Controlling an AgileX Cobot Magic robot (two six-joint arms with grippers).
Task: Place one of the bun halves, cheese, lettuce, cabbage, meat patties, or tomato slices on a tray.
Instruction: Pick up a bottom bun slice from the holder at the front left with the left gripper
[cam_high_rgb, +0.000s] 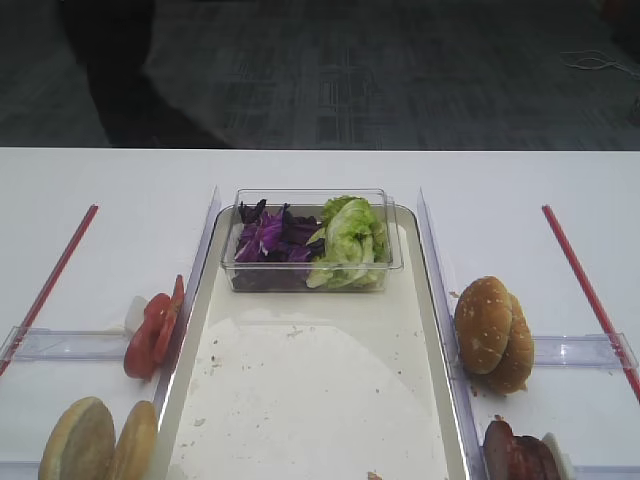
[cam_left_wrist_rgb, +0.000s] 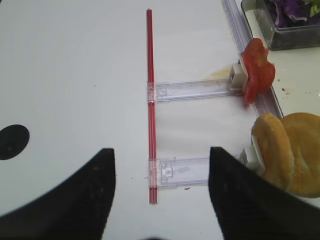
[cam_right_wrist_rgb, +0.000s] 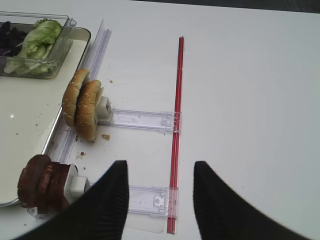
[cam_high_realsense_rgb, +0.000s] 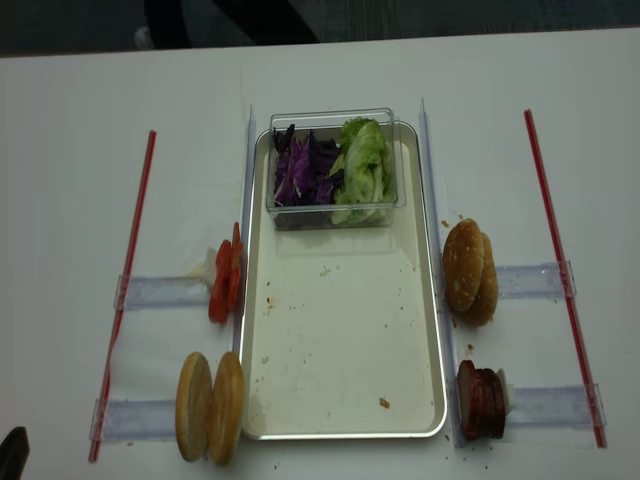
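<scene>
Left wrist view shows my left gripper (cam_left_wrist_rgb: 161, 172) open and empty, the bun halves (cam_left_wrist_rgb: 286, 152) just right of its jaws, soft and light, so I'd pinch gently across the crust

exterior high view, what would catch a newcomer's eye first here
The big metal tray in the middle of the white table, its floor bare except for a clear tub at the far end holding purple cabbage beside green lettuce. Next, food standing on edge along its sides: tomato slices and plain bun halves on the left, sesame buns and meat patties on the right.
</scene>
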